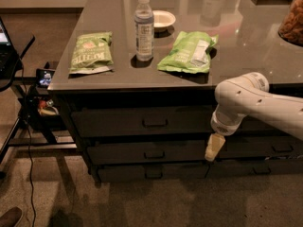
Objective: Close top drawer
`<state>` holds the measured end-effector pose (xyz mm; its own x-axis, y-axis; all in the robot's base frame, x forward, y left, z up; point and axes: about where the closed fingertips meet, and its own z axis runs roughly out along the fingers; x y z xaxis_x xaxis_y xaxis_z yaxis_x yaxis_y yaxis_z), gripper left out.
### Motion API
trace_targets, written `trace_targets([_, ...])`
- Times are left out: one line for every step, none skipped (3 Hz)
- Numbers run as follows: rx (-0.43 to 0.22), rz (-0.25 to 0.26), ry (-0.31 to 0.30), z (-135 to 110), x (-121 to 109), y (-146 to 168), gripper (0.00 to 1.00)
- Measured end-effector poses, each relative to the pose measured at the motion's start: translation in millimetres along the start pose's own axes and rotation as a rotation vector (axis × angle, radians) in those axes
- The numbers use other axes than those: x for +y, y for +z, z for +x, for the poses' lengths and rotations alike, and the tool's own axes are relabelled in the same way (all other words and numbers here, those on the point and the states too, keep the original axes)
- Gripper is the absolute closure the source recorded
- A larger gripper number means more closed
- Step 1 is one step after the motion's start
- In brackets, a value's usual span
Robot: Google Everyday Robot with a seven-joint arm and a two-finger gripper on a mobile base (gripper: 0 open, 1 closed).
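The top drawer (118, 122) is a wide dark grey front with a small metal loop handle (155, 123), just under the counter top. Its front stands about in line with the two drawers below; no lighter inner rim shows. My gripper (214, 148) hangs pointing down at the end of the white arm (246, 100). It is to the right of the handle, in front of the right end of the drawer stack, at the height of the middle drawer.
On the grey counter (94, 41) stand a water bottle (144, 26), two green snack bags (91, 52) (190, 52) and a small white bowl (163, 19). A middle drawer (147, 152) and a bottom drawer (151, 172) lie below. A black stand with cables (28, 112) is at the left.
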<state>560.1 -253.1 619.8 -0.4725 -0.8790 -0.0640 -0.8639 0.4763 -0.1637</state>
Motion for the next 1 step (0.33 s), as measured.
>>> trace_targets([0.000,0.000,0.000,0.0,0.0,0.0,0.00])
